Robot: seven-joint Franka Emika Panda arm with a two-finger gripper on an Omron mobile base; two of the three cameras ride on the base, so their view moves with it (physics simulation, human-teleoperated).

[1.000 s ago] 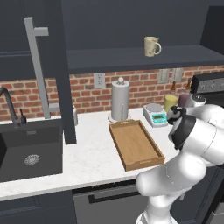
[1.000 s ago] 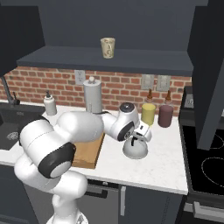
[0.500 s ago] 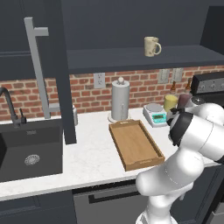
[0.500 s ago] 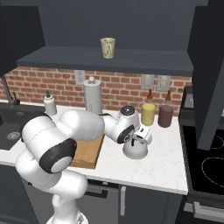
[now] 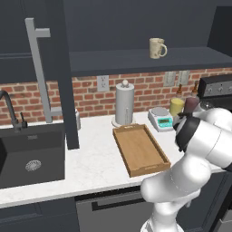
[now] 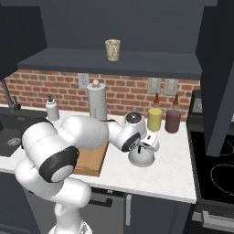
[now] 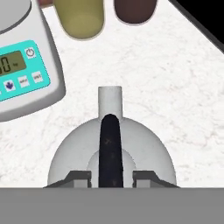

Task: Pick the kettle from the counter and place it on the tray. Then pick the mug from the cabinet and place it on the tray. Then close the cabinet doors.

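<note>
The silver-grey kettle [image 6: 141, 157] stands on the white counter [image 6: 173, 169], right of the wooden tray [image 5: 140, 149]. My gripper [image 7: 112, 177] hangs right over the kettle [image 7: 70, 157], a fingertip on each side of its black arched handle. A narrow gap shows on both sides, so the jaws are open around the handle. The cream mug [image 5: 157, 48] stands on the shelf of the open cabinet [image 5: 136, 61]. One cabinet door [image 5: 54, 68], with a long silver bar handle, stands swung open at the left; the other door [image 6: 219, 77] stands open at the right.
A white-and-teal scale [image 7: 22, 74], a yellow bottle [image 6: 155, 119] and a dark-red bottle [image 6: 172, 121] stand just behind the kettle. The paper-towel cylinder [image 5: 124, 103] is behind the tray. A black sink [image 5: 27, 154] lies left, a stove [image 6: 215, 173] right.
The hand has sunk lower over the kettle and its jaws have narrowed around the handle. The kettle, tray and mug have not moved.
</note>
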